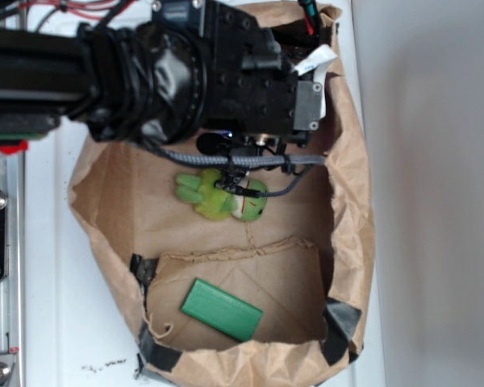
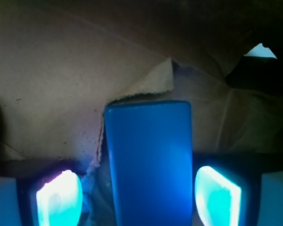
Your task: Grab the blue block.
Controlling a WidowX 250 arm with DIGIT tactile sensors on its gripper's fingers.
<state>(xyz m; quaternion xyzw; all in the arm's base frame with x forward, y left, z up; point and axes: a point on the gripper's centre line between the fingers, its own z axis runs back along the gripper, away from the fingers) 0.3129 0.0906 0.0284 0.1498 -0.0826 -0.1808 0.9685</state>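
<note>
Straddling the blue block, the pincer stands open, one glowing pad off each long side, gripping nothing. The block lies on brown paper inside the bag, at twelve o'clock from the green plush toy; the green block lies at six.

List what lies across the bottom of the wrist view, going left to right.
Left fingertip pad → blue block → right fingertip pad. The block stands between the two pads, with a gap visible on each side, over the brown paper of the bag.
</note>
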